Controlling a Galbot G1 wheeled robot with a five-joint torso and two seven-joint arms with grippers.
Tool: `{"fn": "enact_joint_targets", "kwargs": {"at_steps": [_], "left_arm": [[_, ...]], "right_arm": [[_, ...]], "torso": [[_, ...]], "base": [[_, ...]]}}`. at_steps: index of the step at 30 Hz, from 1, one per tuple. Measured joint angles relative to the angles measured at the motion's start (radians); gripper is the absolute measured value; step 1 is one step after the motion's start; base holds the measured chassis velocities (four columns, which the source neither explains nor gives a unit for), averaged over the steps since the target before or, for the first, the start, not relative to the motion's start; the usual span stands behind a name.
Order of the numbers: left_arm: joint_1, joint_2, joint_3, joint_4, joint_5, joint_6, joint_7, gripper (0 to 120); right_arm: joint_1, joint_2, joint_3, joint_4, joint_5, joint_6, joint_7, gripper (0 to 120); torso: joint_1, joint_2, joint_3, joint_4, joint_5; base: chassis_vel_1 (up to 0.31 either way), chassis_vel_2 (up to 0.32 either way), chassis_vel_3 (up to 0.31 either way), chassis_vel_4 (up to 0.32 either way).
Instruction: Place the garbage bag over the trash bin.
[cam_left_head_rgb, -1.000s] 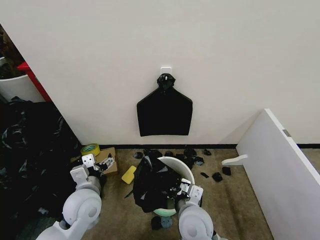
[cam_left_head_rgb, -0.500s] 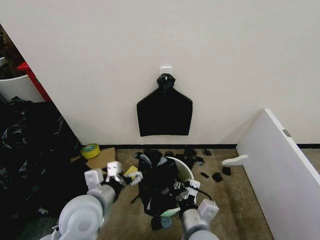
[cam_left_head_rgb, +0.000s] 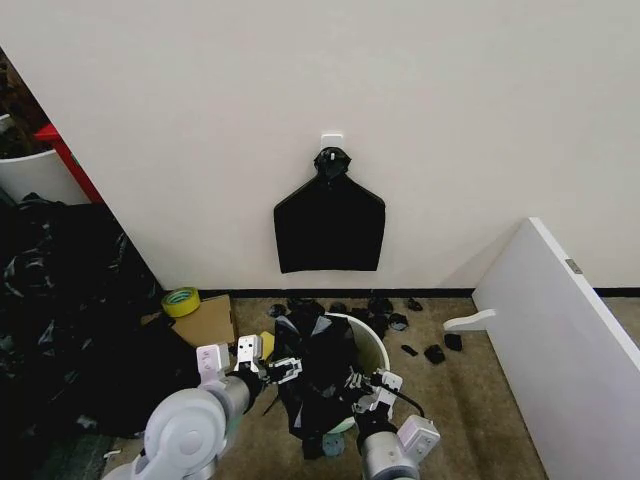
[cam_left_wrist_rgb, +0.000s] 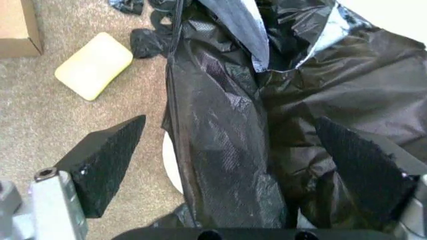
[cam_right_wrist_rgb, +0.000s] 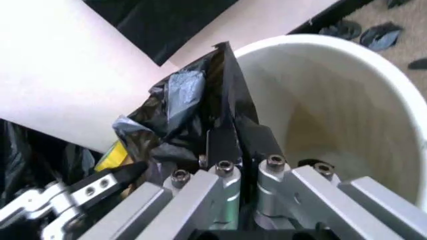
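The garbage bag (cam_left_head_rgb: 318, 375) hangs in a tall bunch over the near-left side of the trash bin (cam_left_head_rgb: 371, 345). Its long way runs up and down: the top pokes up above the rim, and the rest droops down the outside of the bin toward the floor. The bin stands upright on the carpet, close to the wall. In the right wrist view, the inside of the bin (cam_right_wrist_rgb: 320, 105) is bare and white. So I think the job is only part done. The bag sits on one edge, and it must be spread out and pulled around the whole rim.

The right gripper (cam_left_head_rgb: 370, 388) is pinched tight on a fold of the bag (cam_right_wrist_rgb: 200, 115) at the near rim. The left gripper (cam_left_head_rgb: 268, 364) is just beside the bag's left side, with its fingers (cam_left_wrist_rgb: 110, 160) spread wide on both sides of the black plastic (cam_left_wrist_rgb: 267, 125). It holds nothing.

A yellow sponge (cam_left_wrist_rgb: 95, 72) and a cardboard box (cam_left_head_rgb: 205, 320) lie on the floor to the left.
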Motion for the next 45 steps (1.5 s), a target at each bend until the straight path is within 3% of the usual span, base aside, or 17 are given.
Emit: {"fn": "enact_joint_targets", "kwargs": {"at_steps": [17,33,37,45], "left_arm": [[0.006,0.037,-0.049,-0.086,-0.036,0.037,-0.071,100],[-0.014,-0.052,0.0,0.055,-0.027,0.035,-0.061,100],[-0.032,-0.062,0.021,0.093,-0.014,0.032,-0.055,93],[-0.066,-0.074,0.075,0.146,0.04,0.027,-0.046,64]], "right_arm": [[-0.006,0.046,0.006,0.045,0.138,-0.005,0.024,0],[0.017,0.06,0.01,0.026,0.161,-0.04,0.037,0],[0.029,0.06,0.009,0.012,0.161,-0.047,0.037,0],[0.038,0.054,0.008,-0.001,0.146,-0.054,0.035,0]], "torso": [[0.0,0.0,0.0,0.0,0.0001],[0.0,0.0,0.0,0.0,0.0001],[0.0,0.0,0.0,0.0,0.0002],[0.0,0.0,0.0,-0.0001,0.0002]], "base": [[0.0,0.0,0.0,0.0],[0.0,0.0,0.0,0.0],[0.0,0.0,0.0,0.0],[0.0,0.0,0.0,0.0]]}}
